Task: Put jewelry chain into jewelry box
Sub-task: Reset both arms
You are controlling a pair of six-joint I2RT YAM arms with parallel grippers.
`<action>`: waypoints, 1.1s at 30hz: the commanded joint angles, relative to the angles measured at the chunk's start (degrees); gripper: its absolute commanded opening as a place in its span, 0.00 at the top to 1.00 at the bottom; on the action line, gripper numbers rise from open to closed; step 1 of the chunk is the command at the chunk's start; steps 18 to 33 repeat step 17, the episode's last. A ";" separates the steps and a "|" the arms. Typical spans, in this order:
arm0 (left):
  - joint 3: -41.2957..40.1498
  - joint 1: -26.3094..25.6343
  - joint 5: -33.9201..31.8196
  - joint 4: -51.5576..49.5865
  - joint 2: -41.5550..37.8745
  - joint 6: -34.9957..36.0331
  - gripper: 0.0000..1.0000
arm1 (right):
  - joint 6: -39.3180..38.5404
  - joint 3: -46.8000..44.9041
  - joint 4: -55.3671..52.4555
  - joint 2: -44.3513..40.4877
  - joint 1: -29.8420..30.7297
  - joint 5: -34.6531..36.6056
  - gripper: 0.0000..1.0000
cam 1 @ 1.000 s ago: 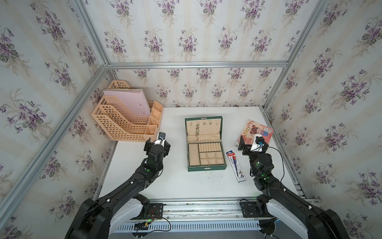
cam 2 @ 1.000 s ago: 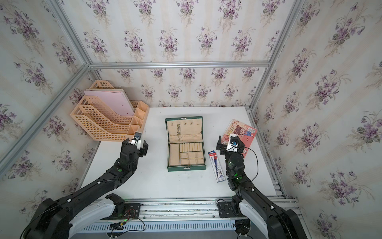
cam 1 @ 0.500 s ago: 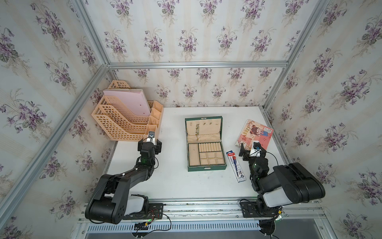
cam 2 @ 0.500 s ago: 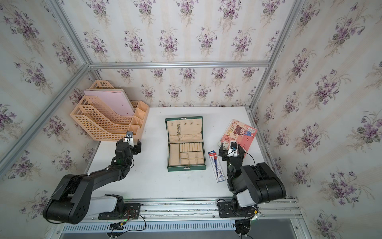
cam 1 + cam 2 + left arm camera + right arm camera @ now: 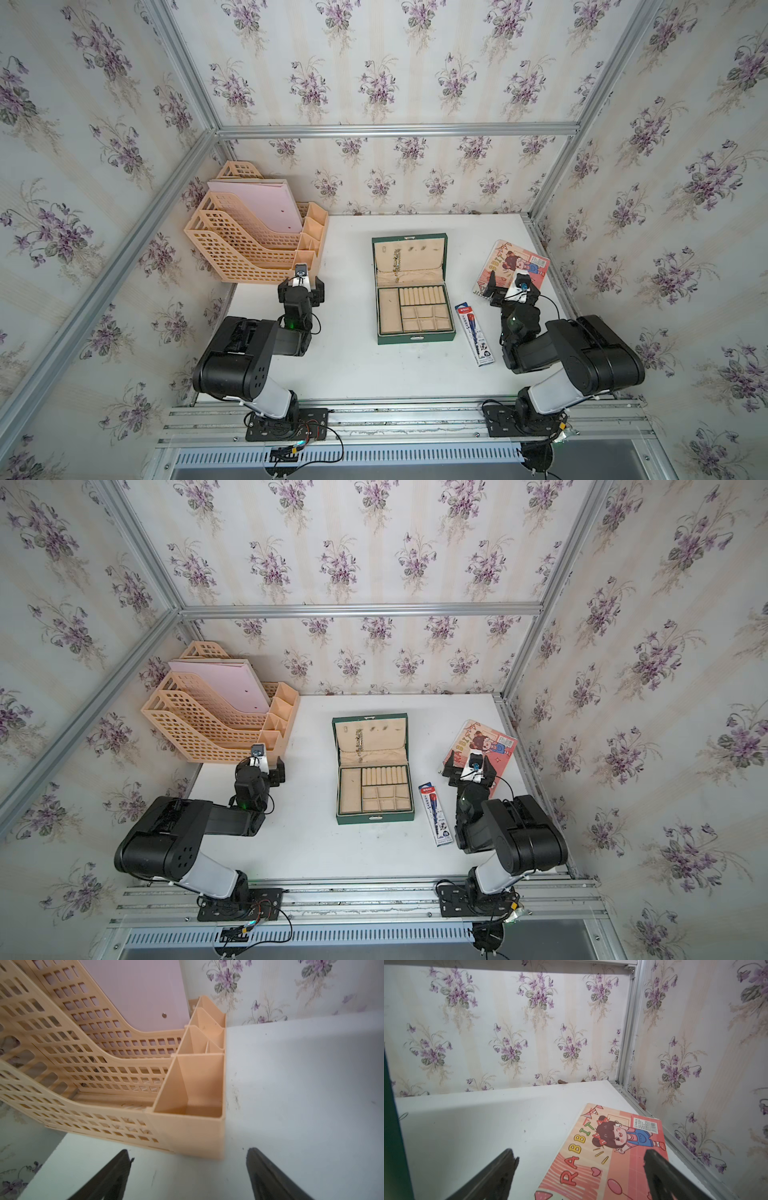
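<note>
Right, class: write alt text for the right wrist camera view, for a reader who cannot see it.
The right gripper, jaws wide open and empty, hovers above a white table, partly over a pink notebook showing a cartoon girl and the word RABBIT. Purple floral wallpaper stands behind; a dark green edge, likely the jewelry box, shows at one side.
</note>
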 commanded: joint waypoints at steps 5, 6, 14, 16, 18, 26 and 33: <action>0.38 0.25 -1.55 0.33 0.09 -1.12 0.10 | 4.80 1.21 -7.67 -0.97 -2.83 -4.34 0.00; 0.38 0.26 -1.56 0.30 0.13 -1.09 0.10 | 4.68 1.23 -7.38 -0.77 -2.83 -4.32 0.00; 1.49 1.00 -0.64 -2.23 -0.12 -2.04 0.10 | 4.56 0.86 -7.11 -0.92 -2.83 -4.56 0.00; 1.32 1.08 -0.58 -2.05 -0.17 -2.04 0.10 | 4.54 0.87 -6.98 -0.85 -2.84 -4.57 0.00; 1.26 1.06 -0.63 -1.95 -0.16 -2.04 0.10 | 4.53 0.92 -7.13 -0.90 -2.83 -4.52 0.00; 1.26 1.06 -0.63 -1.95 -0.16 -2.04 0.10 | 4.53 0.92 -7.13 -0.90 -2.83 -4.52 0.00; 1.26 1.06 -0.63 -1.95 -0.16 -2.04 0.10 | 4.53 0.92 -7.13 -0.90 -2.83 -4.52 0.00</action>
